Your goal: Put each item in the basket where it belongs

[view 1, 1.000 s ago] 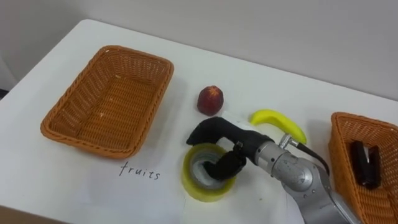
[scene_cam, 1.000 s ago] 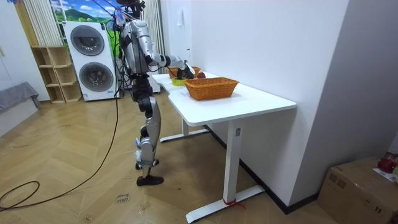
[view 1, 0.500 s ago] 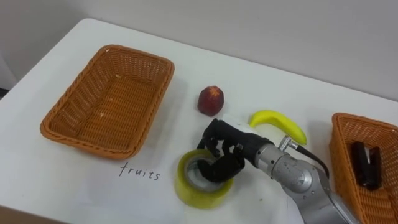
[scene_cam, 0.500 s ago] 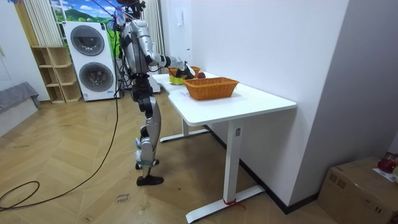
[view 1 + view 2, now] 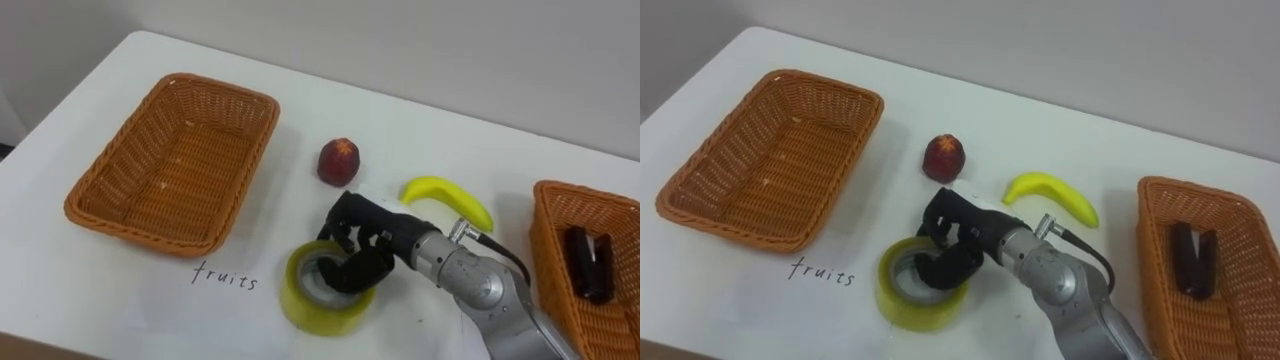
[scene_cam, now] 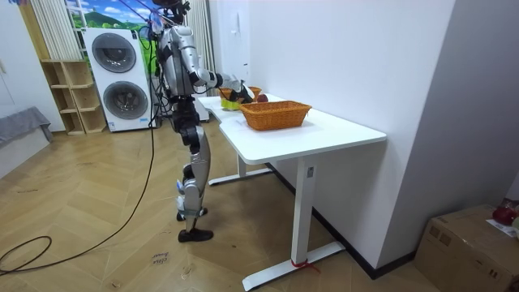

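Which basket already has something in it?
The right basket, with a dark object inside; the left basket beside the handwritten label shows bare wicker.

White table, handwritten ink label on it at seven o'clock in the left eye view, stacked washing machines at ten o'clock in the room view, wooden cubby shelf at their nine o'clock, cardboard box at four o'clock, herringbone wood floor.
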